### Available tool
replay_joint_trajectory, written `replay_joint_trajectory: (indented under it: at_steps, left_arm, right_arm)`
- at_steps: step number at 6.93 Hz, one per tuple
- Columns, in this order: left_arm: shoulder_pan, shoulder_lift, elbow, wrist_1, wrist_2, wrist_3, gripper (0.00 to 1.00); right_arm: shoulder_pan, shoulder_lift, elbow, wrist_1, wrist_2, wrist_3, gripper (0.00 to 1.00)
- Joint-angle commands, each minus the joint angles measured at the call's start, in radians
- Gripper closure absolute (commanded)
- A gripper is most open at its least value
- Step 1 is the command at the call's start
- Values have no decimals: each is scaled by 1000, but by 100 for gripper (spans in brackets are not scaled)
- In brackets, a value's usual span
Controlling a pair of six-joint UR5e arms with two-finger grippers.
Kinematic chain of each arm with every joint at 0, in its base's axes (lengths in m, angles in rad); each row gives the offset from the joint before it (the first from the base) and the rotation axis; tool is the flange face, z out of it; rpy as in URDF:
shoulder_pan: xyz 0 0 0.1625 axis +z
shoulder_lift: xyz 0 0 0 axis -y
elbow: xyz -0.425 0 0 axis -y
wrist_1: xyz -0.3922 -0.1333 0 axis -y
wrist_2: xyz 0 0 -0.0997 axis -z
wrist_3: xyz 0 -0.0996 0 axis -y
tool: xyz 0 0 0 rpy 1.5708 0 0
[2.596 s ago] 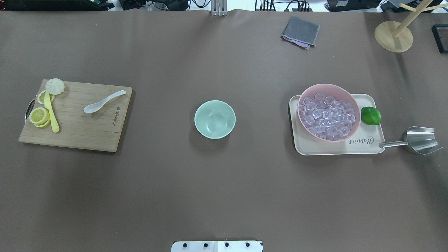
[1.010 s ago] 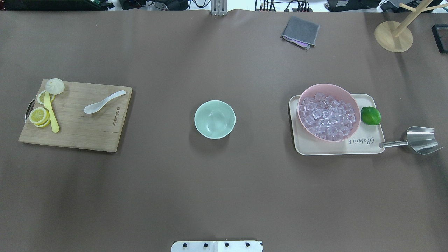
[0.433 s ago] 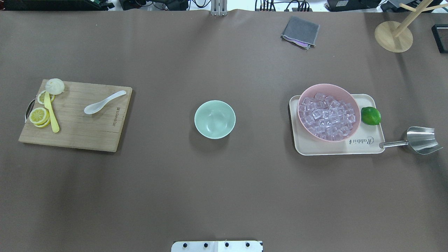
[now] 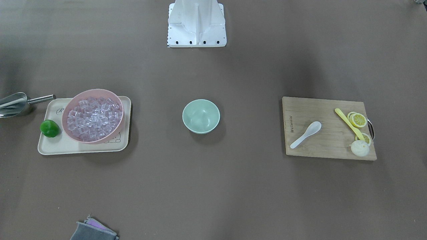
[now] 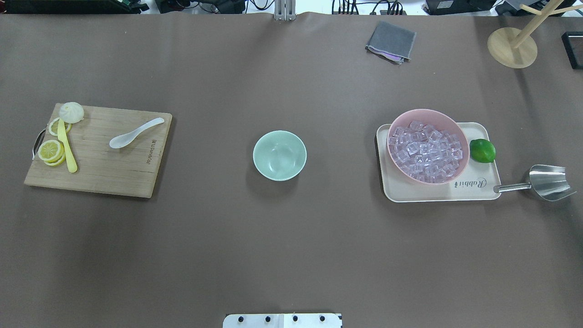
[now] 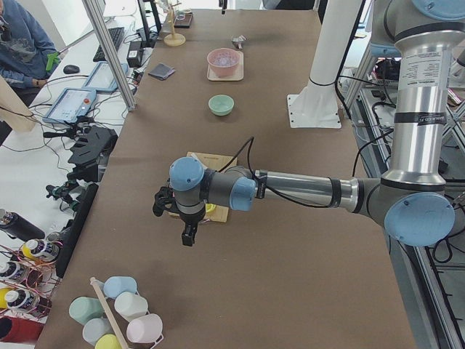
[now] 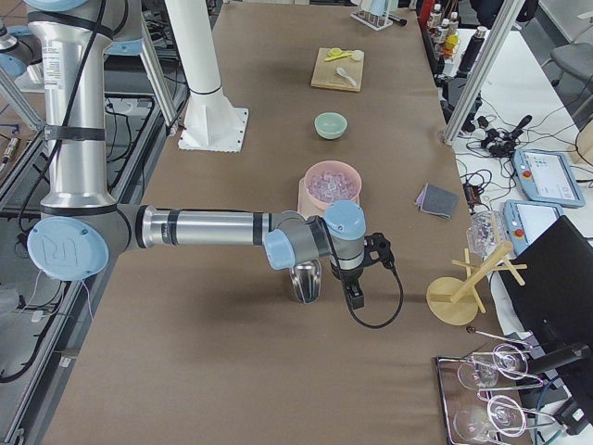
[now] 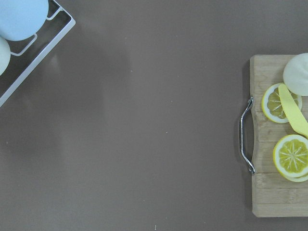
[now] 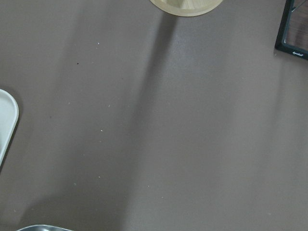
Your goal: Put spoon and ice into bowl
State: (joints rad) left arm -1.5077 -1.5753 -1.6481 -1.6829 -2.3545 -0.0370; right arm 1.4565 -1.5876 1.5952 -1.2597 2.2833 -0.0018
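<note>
We judge nothing done yet: spoon (image 5: 136,132) and ice (image 5: 427,151) lie well apart from the empty bowl (image 5: 279,155), and whether left gripper (image 6: 187,237) or right gripper (image 7: 355,295) stands apart, we cannot tell.

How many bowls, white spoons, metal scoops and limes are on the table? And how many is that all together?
Bowls: 2 (mint-green bowl, pink bowl)
White spoon: 1
Metal scoop: 1
Lime: 1
Total: 5
</note>
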Motion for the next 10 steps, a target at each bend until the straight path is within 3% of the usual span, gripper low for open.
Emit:
replay_joint_trajectory:
  at_steps: [1, 4, 6, 8, 9, 10]
  left_arm:
    - [4, -20, 7, -63, 0, -64, 2]
    - [67, -41, 4, -315, 3, -207, 3]
    - [185, -84, 25, -418, 9, -219, 2]
    - [329, -170, 30, -413, 88, -218, 3]
    - [368, -207, 45, -413, 92, -201, 9]
    - [480, -256, 62, -413, 153, -192, 13]
  right_arm:
    - [-4, 21, 11, 0, 13, 70, 0]
    - [-109, 142, 44, 0, 10, 382, 0]
    - [-276, 205, 155, -3, -83, 633, 3]
    - [-341, 254, 189, -6, -82, 651, 5]
    - [-404, 270, 210, -6, -100, 652, 6]
    - [-442, 284, 213, -6, -114, 652, 6]
